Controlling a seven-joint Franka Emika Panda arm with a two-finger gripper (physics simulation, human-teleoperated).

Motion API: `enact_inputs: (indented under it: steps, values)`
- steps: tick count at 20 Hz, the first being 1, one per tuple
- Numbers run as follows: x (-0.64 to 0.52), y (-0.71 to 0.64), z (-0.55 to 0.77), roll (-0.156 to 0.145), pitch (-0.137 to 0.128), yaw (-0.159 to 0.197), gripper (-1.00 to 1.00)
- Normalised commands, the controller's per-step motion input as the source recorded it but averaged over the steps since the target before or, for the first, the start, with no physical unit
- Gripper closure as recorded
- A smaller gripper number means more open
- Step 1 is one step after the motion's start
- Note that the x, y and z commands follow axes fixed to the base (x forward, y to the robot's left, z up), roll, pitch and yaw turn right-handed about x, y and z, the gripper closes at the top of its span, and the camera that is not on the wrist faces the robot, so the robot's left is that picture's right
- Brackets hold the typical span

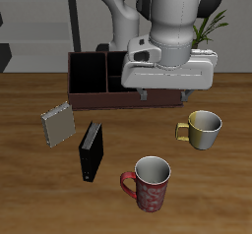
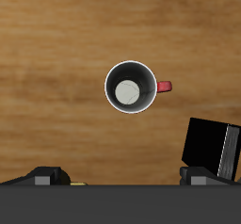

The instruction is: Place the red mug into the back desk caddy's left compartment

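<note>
The two-finger gripper (image 1: pixel 162 97) hangs above the wooden table (image 1: pixel 30 189), holding nothing; both fingertips (image 2: pixel 49 176) show set wide apart. Directly under its camera stands the red mug with a speckled pale floral pattern (image 2: pixel 131 86), upright near the table's front edge, handle out sideways, grey interior visible. A black upright book (image 1: pixel 91 151) stands beside it. Farther back lies the long dark brown desk caddy (image 1: pixel 94 79), partly hidden by the arm, with a yellowish-gold mug (image 1: pixel 203 130) nearby.
</note>
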Motion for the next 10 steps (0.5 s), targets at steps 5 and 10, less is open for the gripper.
enact_inputs:
  steps: [5, 10]
  values:
    - [0.24, 0.31, -0.16, 0.006, -0.008, 0.032, -1.0]
    - [0.24, 0.15, -0.21, -0.011, -0.001, 0.013, -1.0]
